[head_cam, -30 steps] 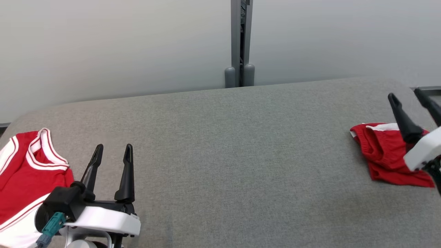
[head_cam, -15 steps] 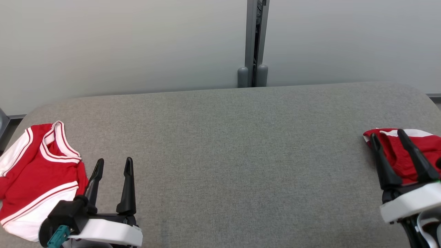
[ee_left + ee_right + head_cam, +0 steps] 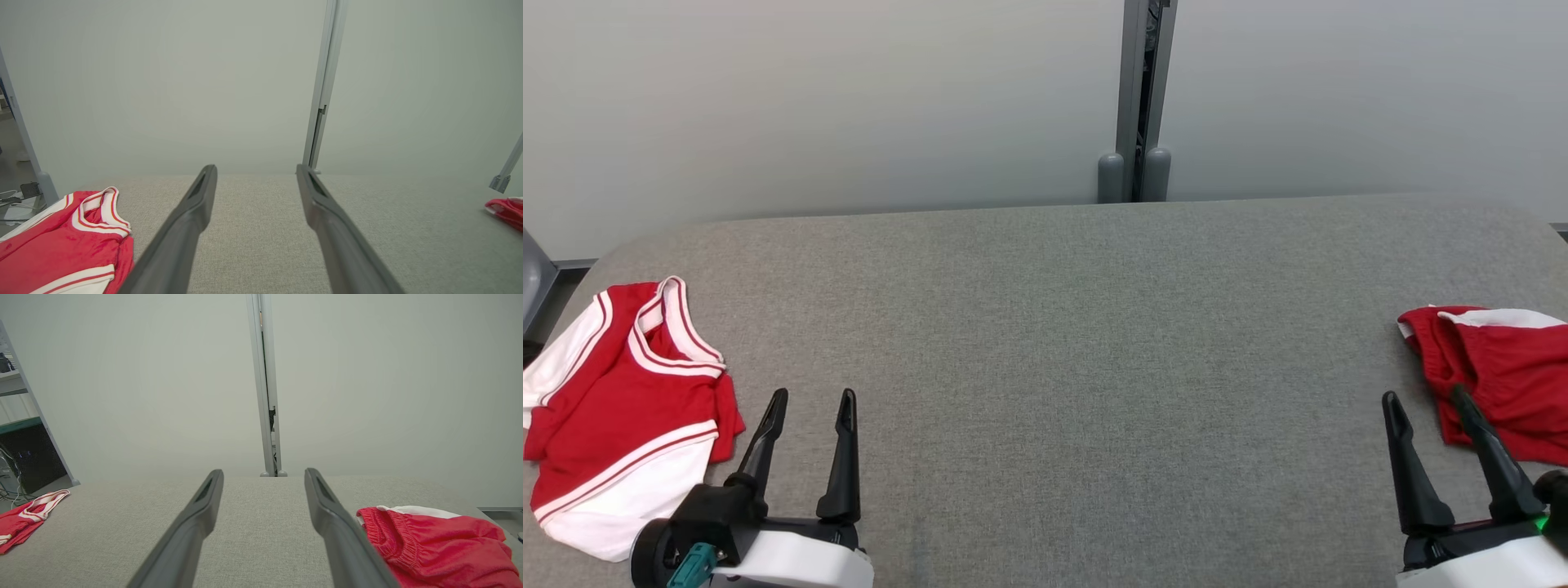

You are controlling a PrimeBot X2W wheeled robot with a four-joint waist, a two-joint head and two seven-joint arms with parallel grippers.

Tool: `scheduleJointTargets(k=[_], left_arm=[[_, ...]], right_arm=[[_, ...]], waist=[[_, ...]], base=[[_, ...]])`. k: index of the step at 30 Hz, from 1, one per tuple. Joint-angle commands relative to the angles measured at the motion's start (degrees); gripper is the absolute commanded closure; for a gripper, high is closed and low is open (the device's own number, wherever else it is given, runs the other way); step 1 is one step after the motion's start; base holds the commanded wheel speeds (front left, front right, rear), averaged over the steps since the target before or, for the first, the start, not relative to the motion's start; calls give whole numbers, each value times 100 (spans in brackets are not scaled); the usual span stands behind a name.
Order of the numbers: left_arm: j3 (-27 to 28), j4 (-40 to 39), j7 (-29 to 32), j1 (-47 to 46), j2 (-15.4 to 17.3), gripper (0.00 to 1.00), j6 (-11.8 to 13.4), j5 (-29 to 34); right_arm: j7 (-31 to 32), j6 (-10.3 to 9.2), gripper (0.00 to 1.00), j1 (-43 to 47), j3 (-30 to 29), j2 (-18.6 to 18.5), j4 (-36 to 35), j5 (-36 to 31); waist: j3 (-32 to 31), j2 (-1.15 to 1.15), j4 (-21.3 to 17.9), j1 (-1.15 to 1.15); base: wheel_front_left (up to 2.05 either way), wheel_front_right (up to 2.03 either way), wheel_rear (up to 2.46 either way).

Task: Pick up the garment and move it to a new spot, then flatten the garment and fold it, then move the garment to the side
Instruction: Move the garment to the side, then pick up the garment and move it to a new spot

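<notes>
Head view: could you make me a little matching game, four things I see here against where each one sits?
Things:
1. jersey
2. shorts
3. left gripper
4. grey post

Places:
A. at the table's right edge
B. standing behind the table
C. at the table's left edge
D. lower left, open, just right of the jersey

Pairs: 1-C, 2-A, 3-D, 4-B.

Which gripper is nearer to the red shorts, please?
Right. The right gripper sits open just beside the red shorts; the left gripper is far across the grey surface, beside the red jersey.
</notes>
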Motion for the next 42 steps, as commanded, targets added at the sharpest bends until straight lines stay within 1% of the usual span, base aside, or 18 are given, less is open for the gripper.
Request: scheduleJointTargets(k=[1,9,27,34,42], left_arm=[[40,-4,-10,24,0,0,-48,69],[95,44,-12,-9,-94,0,-136,238],[194,165,-13,-63,-218,0,-307,433],[300,261,-10,-131,-229,0,-228,466],[418,260,-9,-185,-188,0,-193,453]], right_arm=[[-43,0,0,29,14,11,34,-78],[-130,0,0,-96,35,71,226,-145],[-122,0,0,-102,38,139,324,-93],[-133,0,0,-129,135,163,399,-59],[-176,0,0,-174,320,151,457,-6]], waist=[[7,0,0,0],[11,0,25,0],[-7,0,85,0],[-15,0,523,0],[-10,0,1243,0]], base=[[0,0,0],[0,0,0],[0,0,0],[0,0,0],[0,0,0]])
